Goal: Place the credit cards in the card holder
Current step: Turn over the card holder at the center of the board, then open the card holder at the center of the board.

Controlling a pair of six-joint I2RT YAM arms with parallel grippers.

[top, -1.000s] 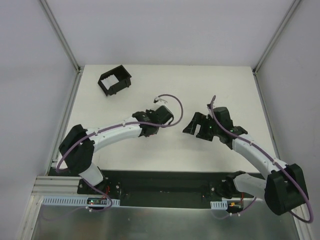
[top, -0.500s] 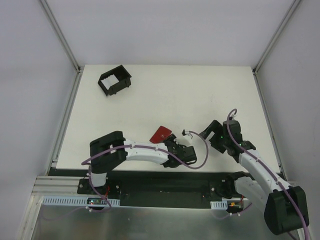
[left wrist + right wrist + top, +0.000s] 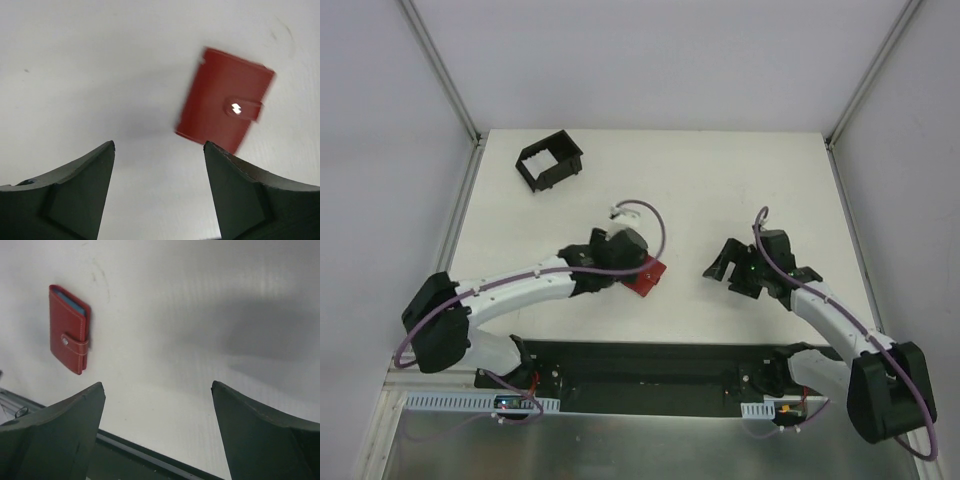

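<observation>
Card holder (image 3: 647,277) is laid flat on the tabletop (image 3: 720,180), close to the near edge, roughly mid-width. It is folded shut with the snap tab fastened, so no card can be inserted until it is opened.

Left gripper (image 3: 159,147): jaws are spread, nothing pinched. Holder is seen ahead of the fingertips, offset toward the right finger, not between the jaws. It is slightly blurred in the left wrist view.

Right gripper (image 3: 157,385): jaws are spread wide, empty. Holder is seen ahead and off to the left, well apart.

Pale pieces, likely the credit cards (image 3: 542,160), are kept in the black box (image 3: 572,158) near the far-left corner, well apart from the holder.

Holder is probably placed between both arms so either can reach it.
</observation>
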